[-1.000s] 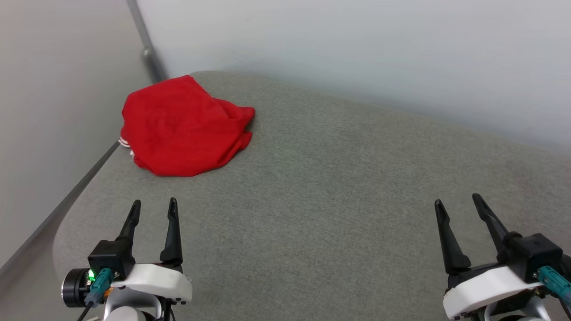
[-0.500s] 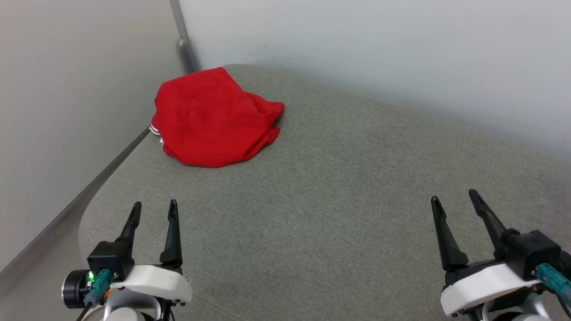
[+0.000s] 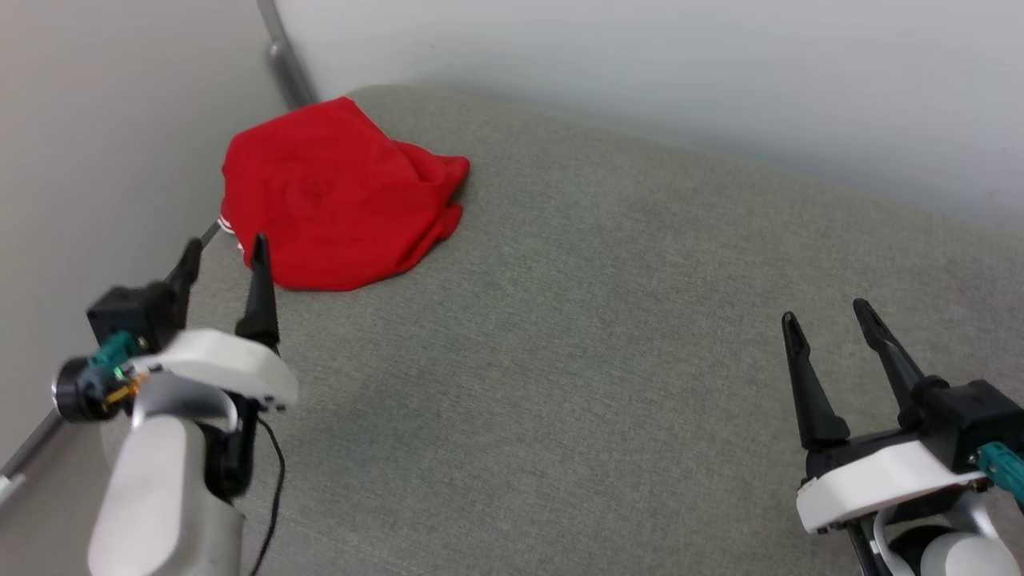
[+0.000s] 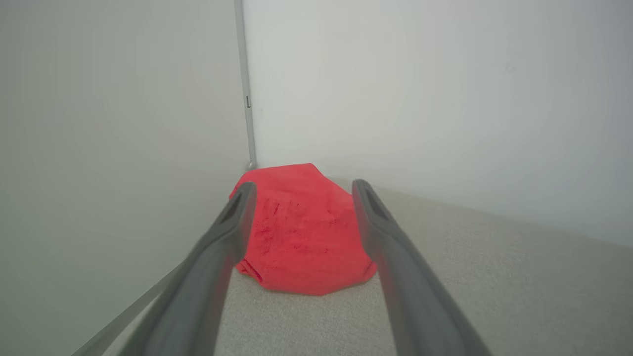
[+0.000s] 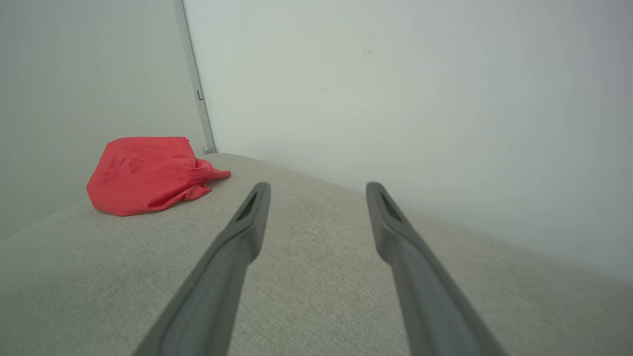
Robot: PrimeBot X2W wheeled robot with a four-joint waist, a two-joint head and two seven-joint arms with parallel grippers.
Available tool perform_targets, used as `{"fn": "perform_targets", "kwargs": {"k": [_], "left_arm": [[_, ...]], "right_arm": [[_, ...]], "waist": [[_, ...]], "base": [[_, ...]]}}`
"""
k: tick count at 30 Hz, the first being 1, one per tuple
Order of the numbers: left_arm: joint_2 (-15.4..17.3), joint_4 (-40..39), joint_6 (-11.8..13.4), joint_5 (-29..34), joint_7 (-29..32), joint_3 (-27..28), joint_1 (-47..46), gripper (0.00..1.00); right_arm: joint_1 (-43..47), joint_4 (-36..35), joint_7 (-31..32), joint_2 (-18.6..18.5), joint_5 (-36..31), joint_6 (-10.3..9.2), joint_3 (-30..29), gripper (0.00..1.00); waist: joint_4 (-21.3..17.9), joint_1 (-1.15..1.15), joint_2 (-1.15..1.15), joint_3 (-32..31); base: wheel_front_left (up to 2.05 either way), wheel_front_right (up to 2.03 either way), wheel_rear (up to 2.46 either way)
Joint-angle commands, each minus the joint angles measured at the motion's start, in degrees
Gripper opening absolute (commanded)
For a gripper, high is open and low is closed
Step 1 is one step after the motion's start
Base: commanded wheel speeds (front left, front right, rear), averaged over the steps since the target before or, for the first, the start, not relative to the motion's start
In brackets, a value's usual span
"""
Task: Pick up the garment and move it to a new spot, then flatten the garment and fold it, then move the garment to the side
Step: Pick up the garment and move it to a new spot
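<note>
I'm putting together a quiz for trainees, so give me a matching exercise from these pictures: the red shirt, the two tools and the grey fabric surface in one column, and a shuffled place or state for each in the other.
Column one
1. red shirt
2. left tool
3. right tool
4. grey fabric surface

Column two
a. open, above bare fabric at the near right
b. flat, carrying the shirt
c. bunched up in the far left corner
d. open, fingers aimed at the shirt

Pairs: 1-c, 2-d, 3-a, 4-b
</note>
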Motion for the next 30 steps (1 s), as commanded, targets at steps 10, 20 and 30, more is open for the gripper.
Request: {"fn": "perform_targets", "kwargs": {"k": [10,20,30], "left_arm": [[9.63,8.04,-1.63,-4.77,16.59,2.67,-20.19,1.0],[19.69,21.42,-2.77,-12.74,40.17,2.19,-31.55,1.0],[21.37,29.31,-0.29,-18.07,48.56,5.59,-30.66,1.0]], "right_arm": [[-6.69,-2.88,1.13,-0.68,-1.21,-0.02,0.42,1.0],[-11.93,-4.2,0.14,-0.46,-0.89,-0.02,2.4,1.0],[-13.82,-6.87,0.99,-0.2,-1.26,-0.02,2.5,1.0]], "waist": [[-10.01,0.0,0.0,12.79],[-16.84,0.0,0.0,22.41],[-19.95,0.0,0.0,28.57]], "base": [[0.0,0.0,0.0],[0.0,0.0,0.0],[0.0,0.0,0.0]]}}
